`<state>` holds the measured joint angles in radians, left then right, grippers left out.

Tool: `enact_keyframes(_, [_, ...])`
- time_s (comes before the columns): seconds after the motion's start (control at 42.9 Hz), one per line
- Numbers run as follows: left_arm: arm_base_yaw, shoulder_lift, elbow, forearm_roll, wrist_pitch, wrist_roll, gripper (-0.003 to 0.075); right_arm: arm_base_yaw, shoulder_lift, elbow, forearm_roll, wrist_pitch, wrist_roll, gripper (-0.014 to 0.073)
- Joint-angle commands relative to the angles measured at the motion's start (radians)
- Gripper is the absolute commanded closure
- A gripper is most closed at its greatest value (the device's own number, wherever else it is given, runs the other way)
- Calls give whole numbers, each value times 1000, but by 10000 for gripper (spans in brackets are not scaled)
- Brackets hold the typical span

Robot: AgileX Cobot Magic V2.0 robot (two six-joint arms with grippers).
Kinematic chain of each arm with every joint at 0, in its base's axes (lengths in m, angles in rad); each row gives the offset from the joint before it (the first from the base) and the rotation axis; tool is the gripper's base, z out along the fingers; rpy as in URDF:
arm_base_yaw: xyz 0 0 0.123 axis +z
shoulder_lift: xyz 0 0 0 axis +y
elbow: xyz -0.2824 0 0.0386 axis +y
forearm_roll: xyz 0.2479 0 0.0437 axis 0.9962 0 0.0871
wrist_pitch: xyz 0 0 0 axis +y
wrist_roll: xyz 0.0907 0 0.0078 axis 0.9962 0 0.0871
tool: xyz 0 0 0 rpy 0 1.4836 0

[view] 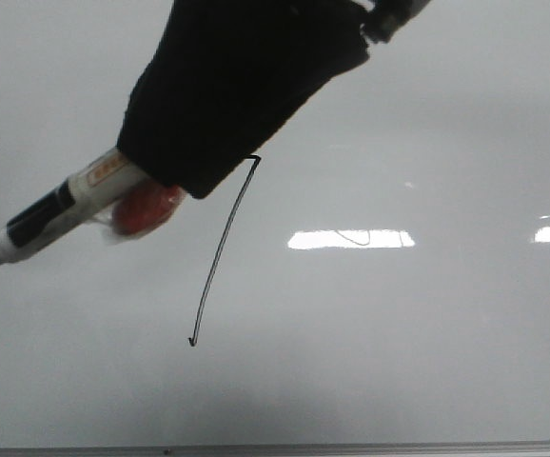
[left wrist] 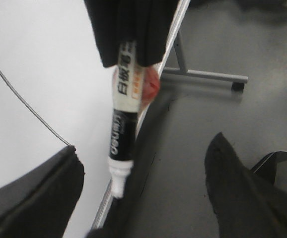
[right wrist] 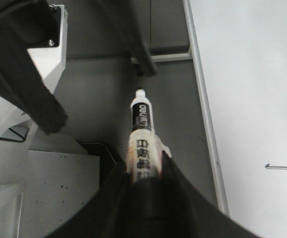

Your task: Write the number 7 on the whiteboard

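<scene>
The whiteboard (view: 399, 333) fills the front view. On it is the number 7 (view: 220, 252): a long slanting black downstroke whose top stroke is mostly hidden behind my right gripper (view: 161, 176). That gripper is shut on a black-and-white marker (view: 56, 214) that points left, its tip beyond the board's edge (right wrist: 203, 114) in the right wrist view. An orange-red lump (view: 147, 208) sits beside the marker. My left gripper (left wrist: 146, 148) is open and empty, with the marker (left wrist: 122, 129) hanging between its fingers without touching them. The 7 also shows in both wrist views (left wrist: 29, 106) (right wrist: 282, 168).
The board's grey metal edge (view: 275, 447) runs along the bottom of the front view. The stand's legs and a caster (left wrist: 208, 74) rest on the grey floor beside the board. A white and black robot frame (right wrist: 49, 59) is near the right gripper.
</scene>
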<state>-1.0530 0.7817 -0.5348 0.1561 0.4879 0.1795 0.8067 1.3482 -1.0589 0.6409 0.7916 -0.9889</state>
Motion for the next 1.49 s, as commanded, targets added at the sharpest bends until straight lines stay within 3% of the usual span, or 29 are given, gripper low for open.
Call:
enact_keyframes(0.0, [-4,62,-59,13,-57,-8,210,30,-36,-34,17,-27,-13,654])
enact_keyframes(0.093, [-6,110,-74,13,-59,-8,246,47,-36,-34,17,-42,-13,654])
enact_keyframes(0.303, [-6,130,-77,13,-63,-7,454,50,-36,-34,-19,-43,-13,654])
enact_keyframes(0.723, [-6,130,-77,13,-63,-7,741,50,-35,-34,-41,-55,-12,621])
enact_keyframes(0.816, [-6,130,-77,13,-63,-7,741,50,-35,-34,-39,-78,-5,485])
enact_keyframes(0.979, [-6,132,-77,13,-61,-7,741,50,-35,-34,-26,-126,69,41])
enact_keyframes(1.049, [-4,134,-77,12,-57,-11,741,50,-41,-34,-26,-132,105,-45])
enact_keyframes(1.142, [21,139,-77,12,-56,-62,741,41,-63,-34,-26,-138,149,-6])
enact_keyframes(1.259, [128,146,-77,15,-43,-143,741,-7,-126,-22,-27,-138,185,69])
enact_keyframes(1.469, [498,152,-77,17,-39,-192,741,-181,-291,104,-27,-180,317,125])
